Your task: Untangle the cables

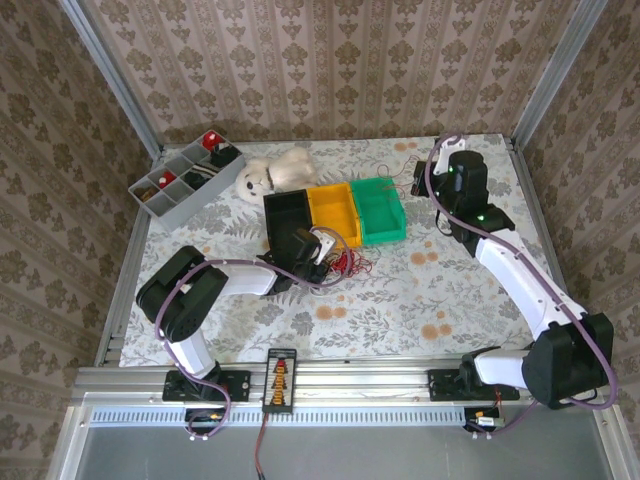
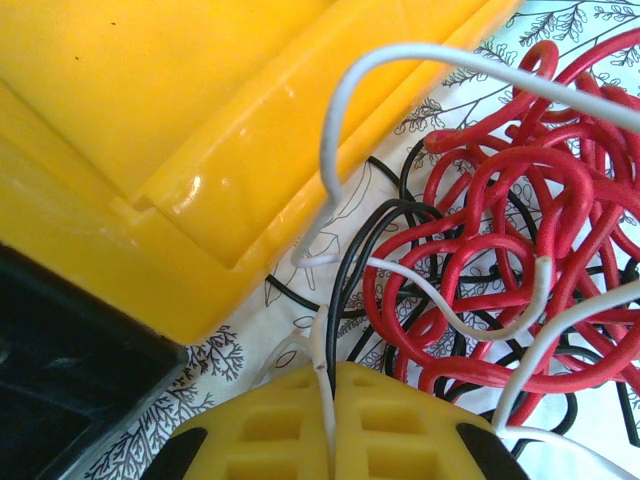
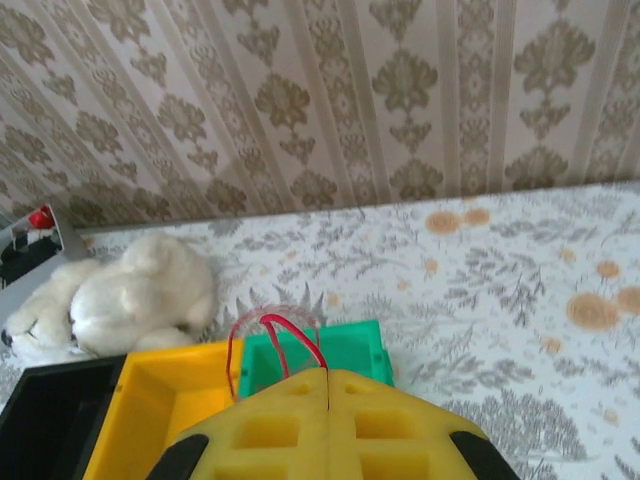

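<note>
The cables lie in a tangle of red, black and white wires on the floral table, just off the yellow bin's corner; from above the tangle is a small bunch. My left gripper is shut on a white wire that runs up out of the tangle, and in the top view it sits at the tangle's left edge. My right gripper is shut on a thin red wire that loops above the green bin. In the top view the right gripper hangs by the green bin's far right corner.
Black, yellow and green bins stand in a row mid-table. A white plush toy lies behind them, and a grey divided tray sits at the far left. Patterned walls enclose the table.
</note>
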Motion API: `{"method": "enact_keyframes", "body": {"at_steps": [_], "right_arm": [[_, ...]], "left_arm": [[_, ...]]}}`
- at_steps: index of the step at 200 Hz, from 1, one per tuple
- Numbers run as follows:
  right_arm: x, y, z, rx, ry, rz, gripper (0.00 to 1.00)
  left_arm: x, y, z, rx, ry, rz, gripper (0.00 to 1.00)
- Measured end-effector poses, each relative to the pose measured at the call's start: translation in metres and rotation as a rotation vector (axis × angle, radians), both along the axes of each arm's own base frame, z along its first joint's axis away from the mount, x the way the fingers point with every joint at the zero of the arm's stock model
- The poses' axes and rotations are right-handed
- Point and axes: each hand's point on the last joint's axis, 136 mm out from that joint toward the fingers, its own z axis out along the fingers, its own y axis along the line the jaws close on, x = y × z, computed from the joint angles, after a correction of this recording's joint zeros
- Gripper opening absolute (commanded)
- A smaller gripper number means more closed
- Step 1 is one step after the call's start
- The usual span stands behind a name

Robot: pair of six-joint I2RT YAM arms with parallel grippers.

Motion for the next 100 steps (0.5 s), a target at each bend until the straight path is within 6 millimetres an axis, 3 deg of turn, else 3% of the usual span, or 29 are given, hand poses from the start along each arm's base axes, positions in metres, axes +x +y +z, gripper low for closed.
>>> {"method": "enact_keyframes", "body": {"at_steps": [51,100], "right_arm": [[0.001,0.000,-0.057,-0.004,0.162,-0.013,0.00],[0.003,0.001,-0.087,-0.012,0.241,-0.019,0.00]], "left_arm": [[0.000,0.000,0.000,0.000,0.000,0.000,0.00],[0.000,0.000,0.000,0.000,0.000,0.000,0.00]]}}
